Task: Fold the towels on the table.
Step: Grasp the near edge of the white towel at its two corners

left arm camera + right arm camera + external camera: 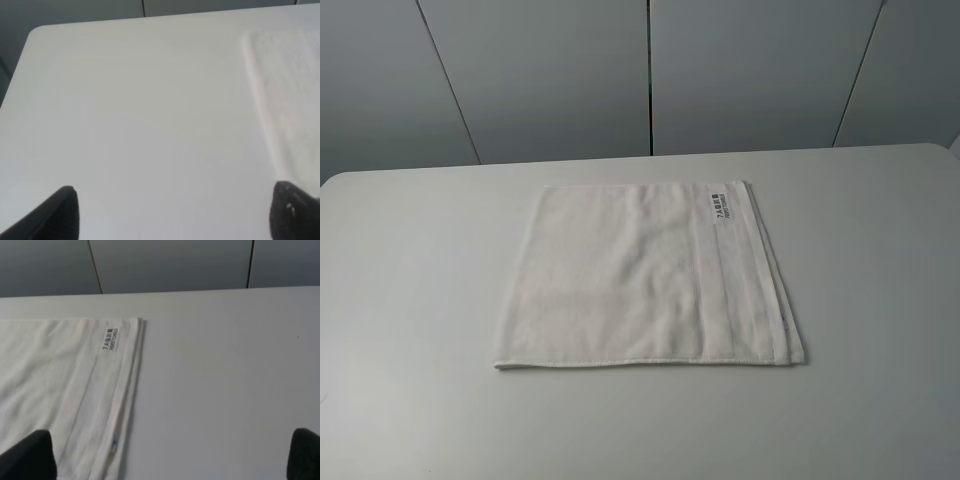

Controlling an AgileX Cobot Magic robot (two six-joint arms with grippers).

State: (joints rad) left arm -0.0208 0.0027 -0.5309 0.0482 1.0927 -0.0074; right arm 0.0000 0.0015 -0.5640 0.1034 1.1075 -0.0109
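A white terry towel (640,280) lies flat in the middle of the white table (410,300), folded to a rough square. A woven band runs near its right edge, and a small white label (722,203) with dark print sits at its far right corner. No gripper shows in the exterior high view. In the left wrist view the open left gripper (175,212) hovers over bare table, with the towel's edge (285,100) to one side. In the right wrist view the open right gripper (170,457) hovers beside the towel's banded edge (100,400) and label (111,338).
Grey wall panels (640,70) stand behind the table's far edge. The table's rounded far left corner (37,31) shows in the left wrist view. Bare tabletop lies on all sides of the towel.
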